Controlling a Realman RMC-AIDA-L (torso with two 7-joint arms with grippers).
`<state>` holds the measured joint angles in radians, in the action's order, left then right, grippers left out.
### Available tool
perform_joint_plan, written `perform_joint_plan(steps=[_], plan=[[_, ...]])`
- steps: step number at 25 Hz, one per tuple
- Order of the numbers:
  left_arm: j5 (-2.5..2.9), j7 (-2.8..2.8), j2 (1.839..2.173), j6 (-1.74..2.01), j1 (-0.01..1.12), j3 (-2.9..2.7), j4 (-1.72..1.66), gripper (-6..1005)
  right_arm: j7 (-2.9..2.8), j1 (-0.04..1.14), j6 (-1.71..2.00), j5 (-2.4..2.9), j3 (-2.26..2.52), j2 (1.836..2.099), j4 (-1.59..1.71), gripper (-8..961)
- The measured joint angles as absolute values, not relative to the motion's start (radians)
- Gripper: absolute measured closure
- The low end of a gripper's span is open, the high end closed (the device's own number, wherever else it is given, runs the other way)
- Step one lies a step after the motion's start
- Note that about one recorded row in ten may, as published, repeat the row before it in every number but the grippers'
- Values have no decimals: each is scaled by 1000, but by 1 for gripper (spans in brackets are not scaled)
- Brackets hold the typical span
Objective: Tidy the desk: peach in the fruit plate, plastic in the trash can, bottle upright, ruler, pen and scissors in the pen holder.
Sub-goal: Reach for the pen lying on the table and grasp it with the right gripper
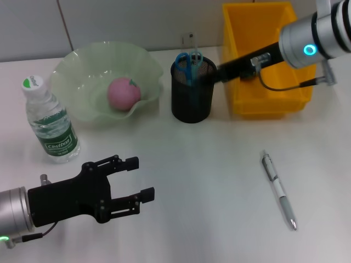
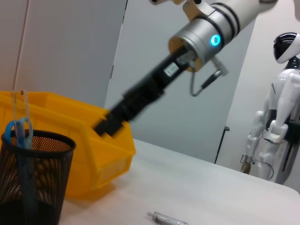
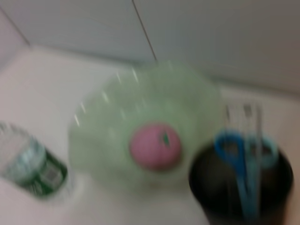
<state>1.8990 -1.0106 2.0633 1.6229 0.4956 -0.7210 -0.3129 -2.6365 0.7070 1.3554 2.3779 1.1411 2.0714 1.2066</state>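
Observation:
A pink peach lies in the green fruit plate. The bottle stands upright at the left. Blue scissors and a clear ruler stand in the black mesh pen holder. A silver pen lies on the table at the front right. My right gripper reaches in from the upper right and hovers beside the holder's rim, in front of the yellow trash can. At the front left, my left gripper is open and holds nothing. Some plastic shows.
A white wall runs close behind the plate and the trash can. In the left wrist view a white humanoid robot stands beyond the table's far edge. Bare tabletop lies between the pen and my left gripper.

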Motion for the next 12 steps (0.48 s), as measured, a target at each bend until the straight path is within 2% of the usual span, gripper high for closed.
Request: perform_joint_plan(steps=[3,12], plan=[[1899,-1013,2063,1644,498,-722,-320,205,-2790,763,1548,2536,1137,2067,1250,200],[1899,-1018,2063,1674,494,-721,-337,205,-2914,847,1723,2767,1084,2061,1143,201]])
